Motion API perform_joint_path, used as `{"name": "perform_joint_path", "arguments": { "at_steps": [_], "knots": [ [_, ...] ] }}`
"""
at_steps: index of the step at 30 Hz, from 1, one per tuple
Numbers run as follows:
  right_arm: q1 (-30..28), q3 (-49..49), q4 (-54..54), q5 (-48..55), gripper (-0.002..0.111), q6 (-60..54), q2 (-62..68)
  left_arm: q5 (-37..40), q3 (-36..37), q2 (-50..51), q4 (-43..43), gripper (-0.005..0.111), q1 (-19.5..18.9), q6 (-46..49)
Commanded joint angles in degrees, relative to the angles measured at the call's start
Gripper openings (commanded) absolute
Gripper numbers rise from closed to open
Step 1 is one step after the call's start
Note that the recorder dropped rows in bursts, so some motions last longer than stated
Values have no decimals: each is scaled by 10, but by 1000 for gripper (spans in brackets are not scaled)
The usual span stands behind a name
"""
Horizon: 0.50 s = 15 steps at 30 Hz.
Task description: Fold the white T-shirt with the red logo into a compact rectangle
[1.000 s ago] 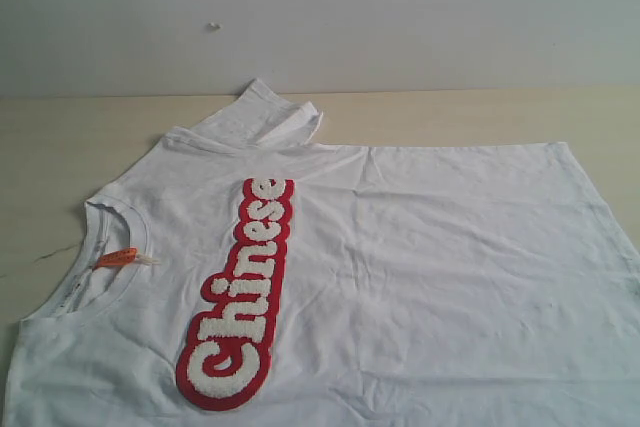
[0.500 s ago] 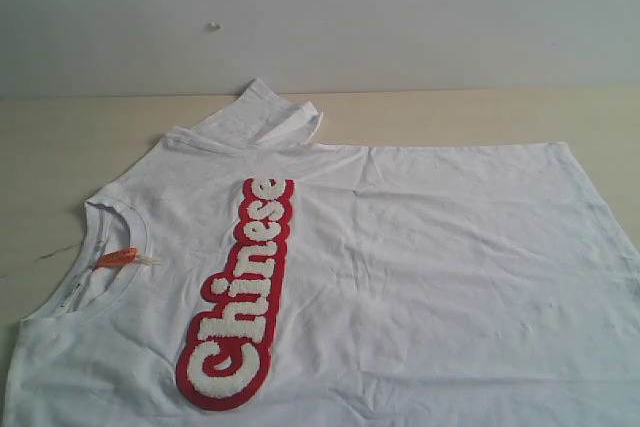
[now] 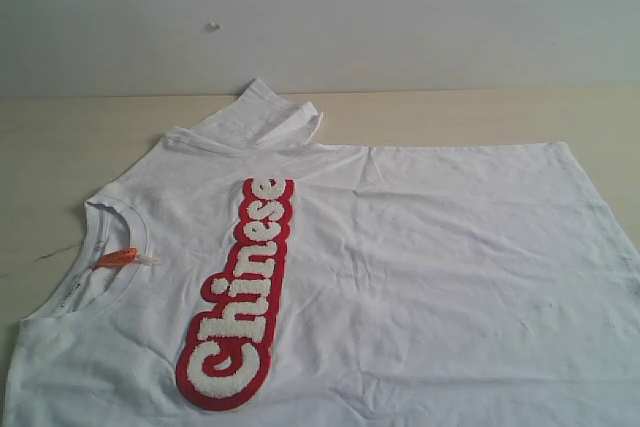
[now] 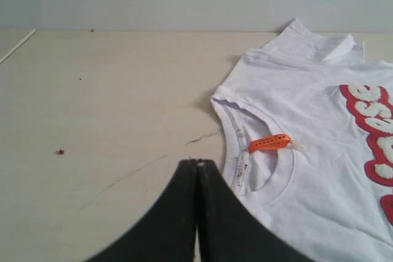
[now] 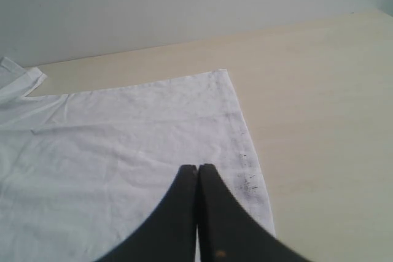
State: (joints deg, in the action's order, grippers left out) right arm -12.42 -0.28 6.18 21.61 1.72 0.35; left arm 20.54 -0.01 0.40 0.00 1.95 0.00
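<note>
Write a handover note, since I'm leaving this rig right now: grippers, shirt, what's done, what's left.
Left gripper: shut, nothing in it, beside the collar.
Right gripper: shut, nothing in it, over the cloth near the hem.
White T-shirt: spread front up on the table, red logo showing, far sleeve rumpled.
Done: no fold visible.
Left: every fold into a compact rectangle.
</note>
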Motion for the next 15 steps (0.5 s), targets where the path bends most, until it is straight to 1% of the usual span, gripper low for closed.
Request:
{"name": "perform_joint_path", "arguments": {
  "at_steps": [1,8,15],
  "knots": [
    [-3,3,-1,-8,0,0,-4,-5,0,-4,0,0,-2,12],
    [-3,3,-1,-8,0,0,-4,-23,0,-4,0,0,-2,12],
    [-3,3,-1,-8,0,0,-4,-23,0,-4,4,0,-2,16]
  ]
}}
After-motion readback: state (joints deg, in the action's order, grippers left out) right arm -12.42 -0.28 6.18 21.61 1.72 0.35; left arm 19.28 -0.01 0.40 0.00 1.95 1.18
